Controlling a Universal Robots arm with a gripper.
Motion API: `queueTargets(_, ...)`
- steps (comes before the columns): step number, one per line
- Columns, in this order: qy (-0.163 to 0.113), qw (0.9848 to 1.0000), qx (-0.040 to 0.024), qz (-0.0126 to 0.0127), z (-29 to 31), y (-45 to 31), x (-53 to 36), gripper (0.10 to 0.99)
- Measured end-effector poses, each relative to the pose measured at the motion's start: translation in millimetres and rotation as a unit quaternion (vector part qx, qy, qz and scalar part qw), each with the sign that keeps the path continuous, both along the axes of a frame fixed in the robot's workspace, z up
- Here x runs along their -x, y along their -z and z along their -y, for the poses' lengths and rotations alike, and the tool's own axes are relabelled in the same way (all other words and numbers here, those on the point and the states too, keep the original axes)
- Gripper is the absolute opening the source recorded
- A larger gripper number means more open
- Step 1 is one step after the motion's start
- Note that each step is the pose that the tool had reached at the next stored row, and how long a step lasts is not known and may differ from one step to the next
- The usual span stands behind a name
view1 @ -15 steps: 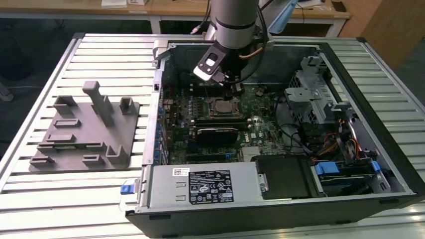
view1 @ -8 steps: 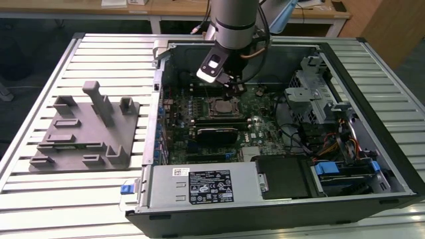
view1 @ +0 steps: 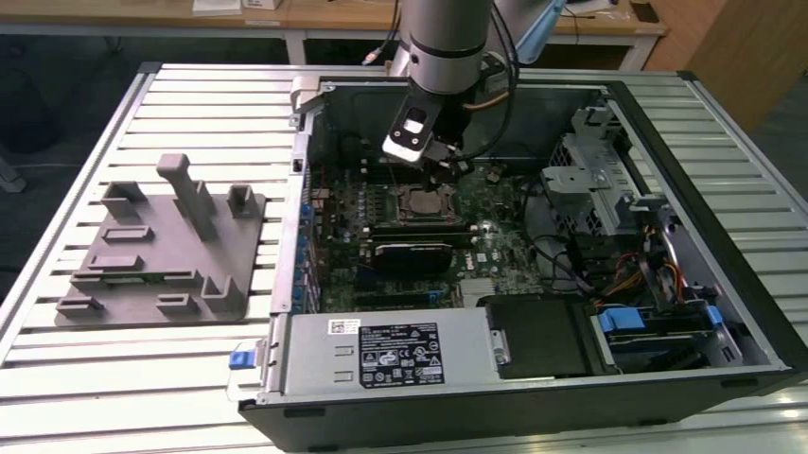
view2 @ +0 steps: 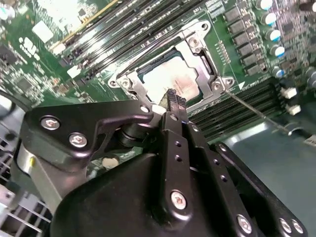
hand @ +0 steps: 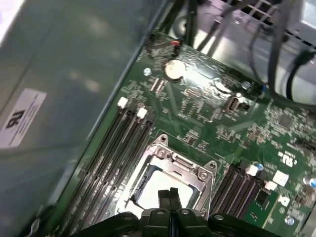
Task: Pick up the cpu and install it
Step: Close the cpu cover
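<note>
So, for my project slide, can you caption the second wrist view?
Closed gripper poised at the cpu lying in its motherboard socket.

The cpu [view2: 170, 79] is seen as a small, flat, square chip with a pale silvery-grey top plate, on which light is reflected. It is laid flat and level inside the silvery metal socket frame [view2: 197, 47] on the green motherboard [view2: 44, 69], with its edges lined up with the frame's. In the exterior view the cpu [view1: 423, 200] is found inside the open computer case [view1: 505, 416], toward 10 o'clock from the case's middle. A black card [view1: 411, 253] is seen just at its 6 o'clock side. In the first wrist view the cpu [hand: 158, 190] is shown seated squarely within the same frame.
</note>
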State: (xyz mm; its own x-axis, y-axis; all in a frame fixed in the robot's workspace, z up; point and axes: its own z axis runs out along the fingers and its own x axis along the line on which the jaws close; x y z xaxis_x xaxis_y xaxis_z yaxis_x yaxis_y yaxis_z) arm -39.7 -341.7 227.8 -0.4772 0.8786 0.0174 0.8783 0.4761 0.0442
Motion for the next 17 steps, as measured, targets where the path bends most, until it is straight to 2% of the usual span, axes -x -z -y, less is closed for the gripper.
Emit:
queueTargets(4,-0.035,0.9994,0.0,0.0,0.0,0.3,0.1,0.106)
queueTargets(9,-0.078,0.9969,0.0,0.0,0.0,0.6,0.2,0.106)
queueTargets(13,-0.113,0.9936,0.0,0.0,0.0,0.9,0.3,0.106)
queueTargets(17,-0.147,0.9892,0.0,0.0,0.0,1.2,0.4,0.106)
